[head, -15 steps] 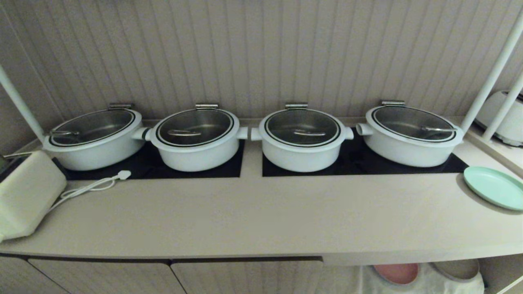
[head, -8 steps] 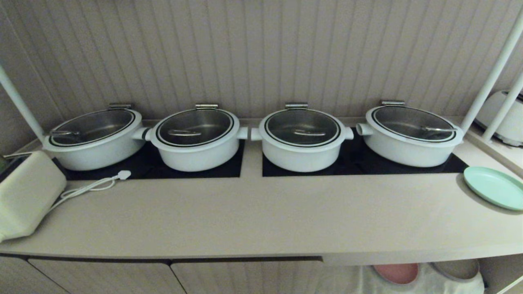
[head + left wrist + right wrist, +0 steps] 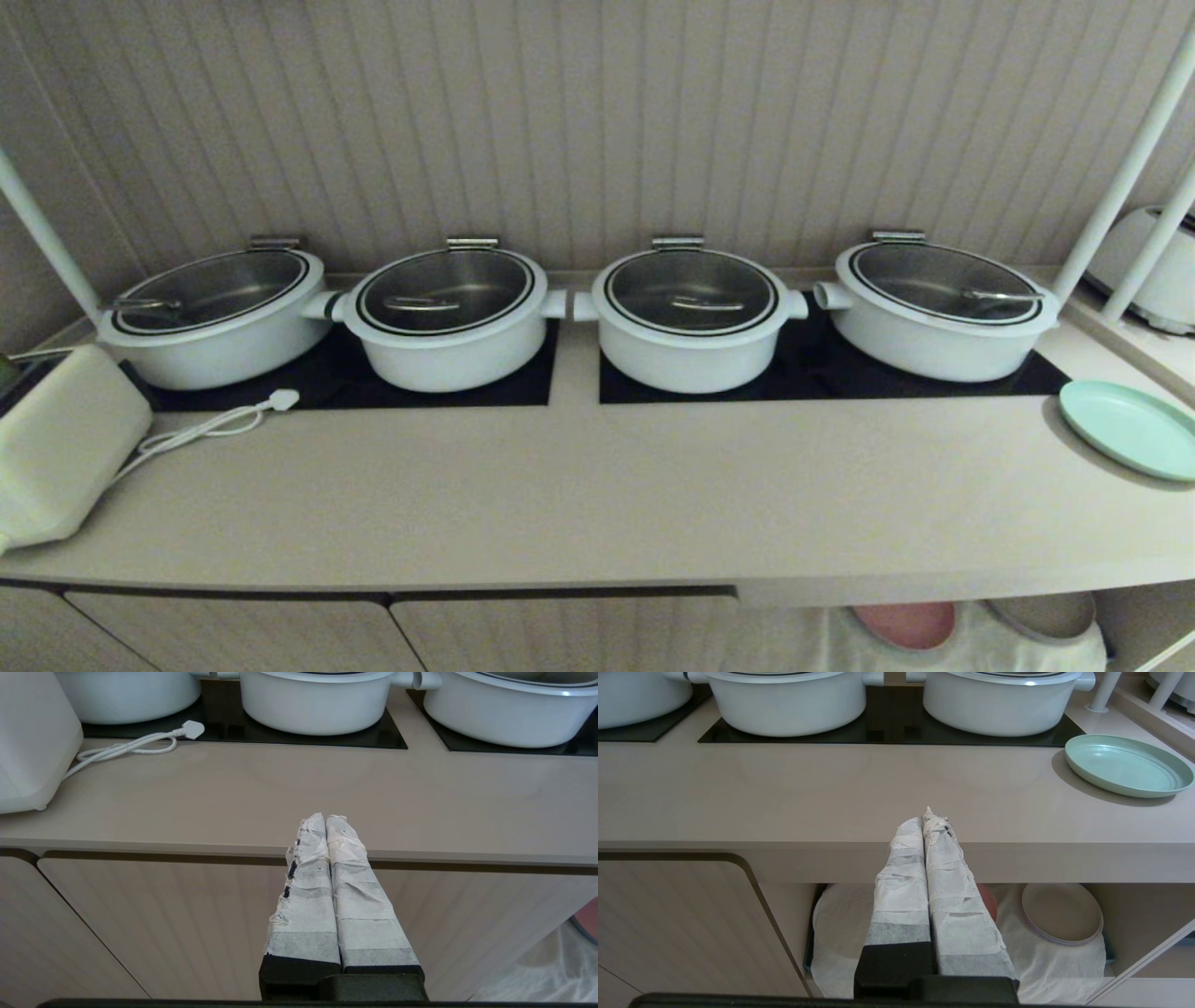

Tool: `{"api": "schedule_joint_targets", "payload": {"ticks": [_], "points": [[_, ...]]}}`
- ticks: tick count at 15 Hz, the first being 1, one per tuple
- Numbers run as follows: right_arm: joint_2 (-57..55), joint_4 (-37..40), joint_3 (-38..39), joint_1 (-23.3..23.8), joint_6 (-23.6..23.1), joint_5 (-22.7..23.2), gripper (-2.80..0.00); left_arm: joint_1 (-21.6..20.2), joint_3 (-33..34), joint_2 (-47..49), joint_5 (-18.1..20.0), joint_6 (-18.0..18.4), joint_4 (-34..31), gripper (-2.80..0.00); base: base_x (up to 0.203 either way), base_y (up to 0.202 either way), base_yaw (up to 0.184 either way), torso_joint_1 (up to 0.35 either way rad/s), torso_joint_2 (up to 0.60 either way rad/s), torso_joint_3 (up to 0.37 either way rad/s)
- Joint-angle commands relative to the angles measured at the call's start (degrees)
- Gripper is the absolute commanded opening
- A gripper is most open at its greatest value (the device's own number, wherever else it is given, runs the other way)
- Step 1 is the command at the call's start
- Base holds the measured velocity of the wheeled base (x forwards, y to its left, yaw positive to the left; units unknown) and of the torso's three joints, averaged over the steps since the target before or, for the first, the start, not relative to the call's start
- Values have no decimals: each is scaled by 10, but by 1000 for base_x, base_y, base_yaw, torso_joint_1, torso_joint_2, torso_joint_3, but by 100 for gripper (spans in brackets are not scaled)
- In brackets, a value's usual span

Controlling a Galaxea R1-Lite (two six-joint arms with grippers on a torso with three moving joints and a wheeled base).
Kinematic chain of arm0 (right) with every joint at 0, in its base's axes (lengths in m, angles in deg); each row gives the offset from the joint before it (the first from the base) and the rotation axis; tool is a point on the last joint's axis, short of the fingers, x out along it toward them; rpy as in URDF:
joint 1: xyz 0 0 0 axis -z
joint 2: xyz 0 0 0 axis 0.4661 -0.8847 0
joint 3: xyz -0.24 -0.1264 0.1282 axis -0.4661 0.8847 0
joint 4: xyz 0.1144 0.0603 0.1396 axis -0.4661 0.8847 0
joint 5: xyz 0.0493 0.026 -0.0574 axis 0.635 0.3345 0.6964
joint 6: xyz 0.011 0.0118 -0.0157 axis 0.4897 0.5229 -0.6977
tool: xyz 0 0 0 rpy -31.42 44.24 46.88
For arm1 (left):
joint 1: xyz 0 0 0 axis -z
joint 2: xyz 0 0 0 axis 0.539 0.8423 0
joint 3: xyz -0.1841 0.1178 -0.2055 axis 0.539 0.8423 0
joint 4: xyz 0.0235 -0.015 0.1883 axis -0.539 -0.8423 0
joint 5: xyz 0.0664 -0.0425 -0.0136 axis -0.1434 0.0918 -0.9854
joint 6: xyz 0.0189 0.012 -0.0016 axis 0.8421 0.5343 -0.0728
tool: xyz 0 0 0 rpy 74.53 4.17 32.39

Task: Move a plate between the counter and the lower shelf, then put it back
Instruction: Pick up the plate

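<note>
White-taped fingers (image 3: 348,858) on black end effector (image 3: 923,822) bases

You see four white pots (image 3: 448,317) with glass lids in a row across the middle of the frame, standing on two black cooktop panels (image 3: 355,383). At the left edge lies a white appliance (image 3: 56,448), its cord (image 3: 205,425) beside it.

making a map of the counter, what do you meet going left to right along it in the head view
white appliance → white power cord → first white pot → second white pot → third white pot → fourth white pot → mint-green plate, all on the counter.
</note>
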Motion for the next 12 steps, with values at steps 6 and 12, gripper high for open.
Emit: {"api": "schedule_joint_targets", "payload": {"ticks": [6,12], "points": [[0,0,0,0,0,0,-280,0,0,0,0,0,0,-280,0,0,0,0,0,0],[0,0,0,0,0,0,-280,0,0,0,0,0,0,-280,0,0,0,0,0,0]]}}
